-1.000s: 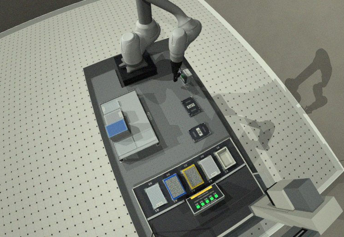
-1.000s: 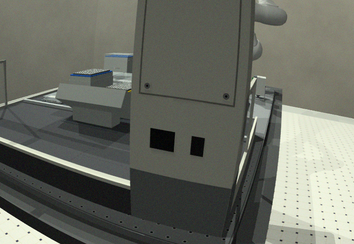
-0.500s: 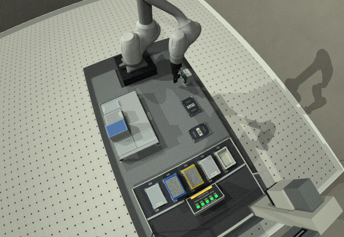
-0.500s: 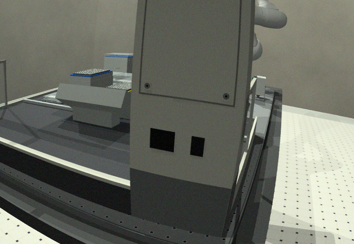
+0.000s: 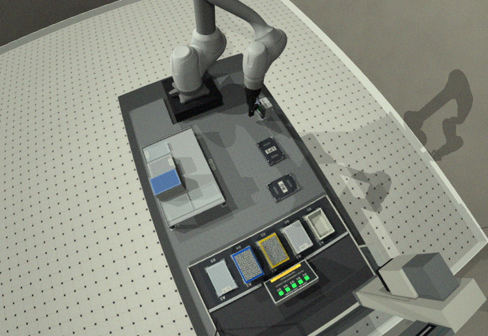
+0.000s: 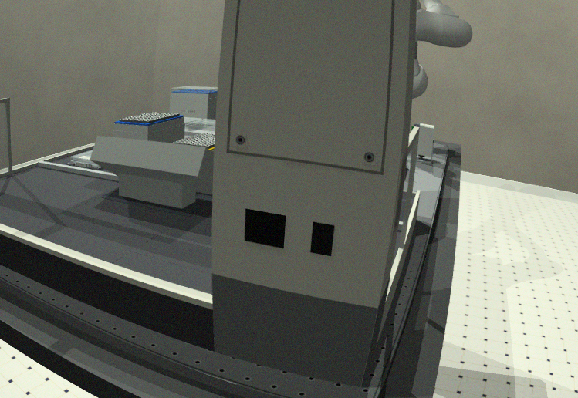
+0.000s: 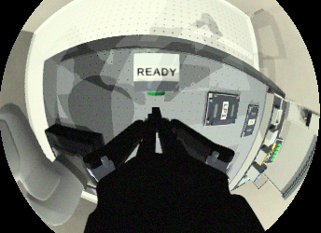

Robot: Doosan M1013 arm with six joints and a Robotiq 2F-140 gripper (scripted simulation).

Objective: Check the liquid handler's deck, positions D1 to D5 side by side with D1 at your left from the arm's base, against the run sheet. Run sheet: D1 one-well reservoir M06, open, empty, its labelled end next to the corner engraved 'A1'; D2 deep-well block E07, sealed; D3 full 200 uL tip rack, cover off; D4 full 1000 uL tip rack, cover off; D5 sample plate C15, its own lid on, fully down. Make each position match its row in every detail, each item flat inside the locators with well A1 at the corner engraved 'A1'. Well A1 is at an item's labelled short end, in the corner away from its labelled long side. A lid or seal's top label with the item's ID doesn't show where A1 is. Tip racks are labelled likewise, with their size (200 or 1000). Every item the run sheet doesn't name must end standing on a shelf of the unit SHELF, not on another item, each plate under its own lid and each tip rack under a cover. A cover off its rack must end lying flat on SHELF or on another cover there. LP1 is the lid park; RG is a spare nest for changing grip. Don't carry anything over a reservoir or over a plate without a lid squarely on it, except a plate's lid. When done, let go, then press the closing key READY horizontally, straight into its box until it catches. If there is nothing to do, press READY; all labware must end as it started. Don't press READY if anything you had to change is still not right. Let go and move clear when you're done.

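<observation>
My gripper [image 5: 252, 109] is shut and empty, level with the READY key box [image 5: 264, 105] and a short way in front of it. In the wrist view the closed fingertips [image 7: 155, 116] point at the white READY key [image 7: 156, 72], with a green mark just below it. On the deck in the top view stand an open reservoir [image 5: 318, 224], a sealed block [image 5: 296, 236], a yellow-rimmed tip rack [image 5: 273, 249], a blue-rimmed tip rack [image 5: 247, 264] and a lidded plate [image 5: 221, 277]. The status panel [image 5: 290, 283] shows several green lights.
The SHELF unit [image 5: 184, 174] holds a blue-topped covered rack [image 5: 165, 182] and two pale items [image 5: 157, 158] behind it. Two dark nests [image 5: 272, 150] [image 5: 282, 187] lie between the key and the deck. A tall grey housing [image 6: 308, 163] hides most of the exterior view.
</observation>
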